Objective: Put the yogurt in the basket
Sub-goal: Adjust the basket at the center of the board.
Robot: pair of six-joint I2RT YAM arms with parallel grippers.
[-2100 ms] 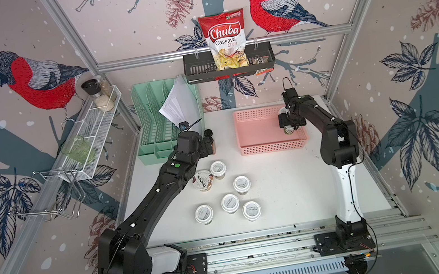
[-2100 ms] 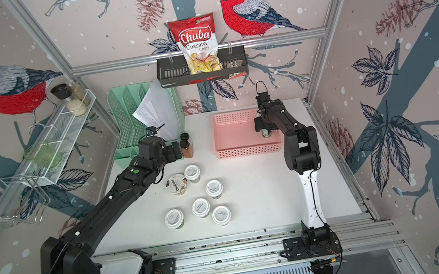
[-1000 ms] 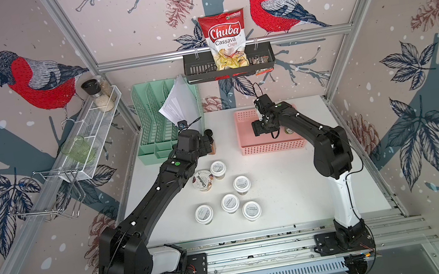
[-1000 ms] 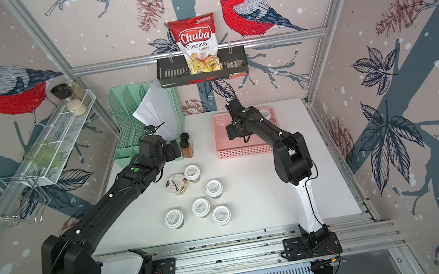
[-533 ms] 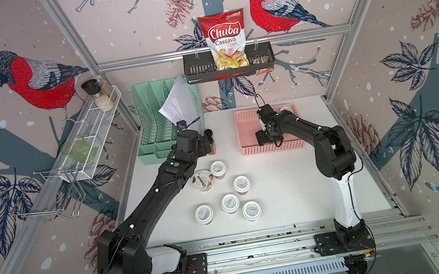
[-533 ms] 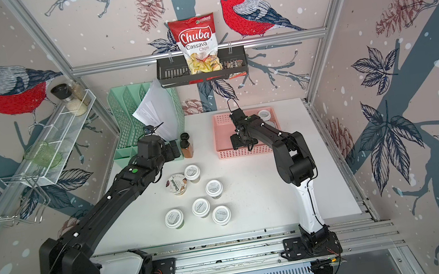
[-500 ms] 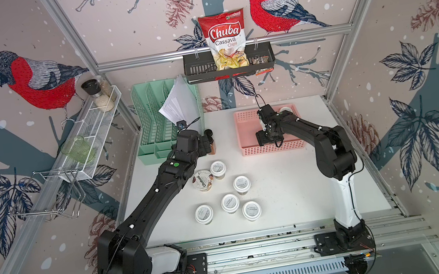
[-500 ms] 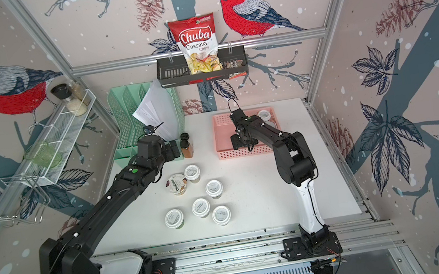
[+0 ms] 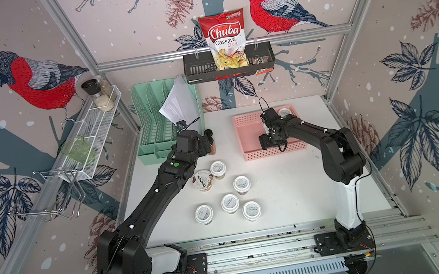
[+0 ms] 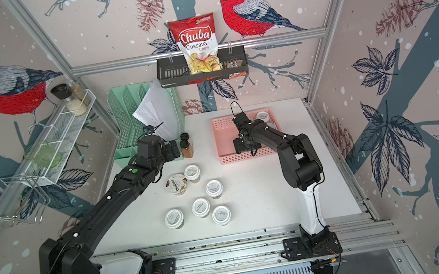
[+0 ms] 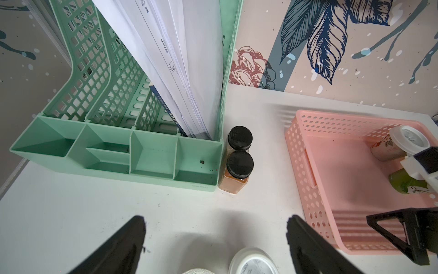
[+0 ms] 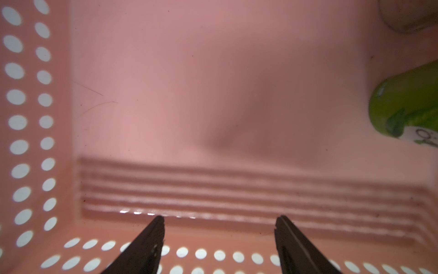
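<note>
Around me: walls (image 9: pixel 122 25) papered with red-breasted birds, pinecones, blue leaves; aluminium frame (image 9: pixel 142 61); my white desk (image 9: pixel 294 191); mint file rack (image 9: pixel 148 124); black hanging tray (image 9: pixel 196 69); white wire shelf (image 9: pixel 98 123); even, soft light.

Two seconds ago my right tool (image 9: pixel 270 142) hung over the right end of the basket (image 9: pixel 256 154). From there it swung across to the far left part of the basket, then drew back toward my base. It now sits low over the near left part of the basket floor, tips just short of the perforated near wall in the right wrist view. Moving off has uncovered the far right corner, where a yogurt jar (image 9: pixel 284 111) with a white lid shows in a top view. My arm covered that spot before, so I cannot tell whether the jar was already there.
</note>
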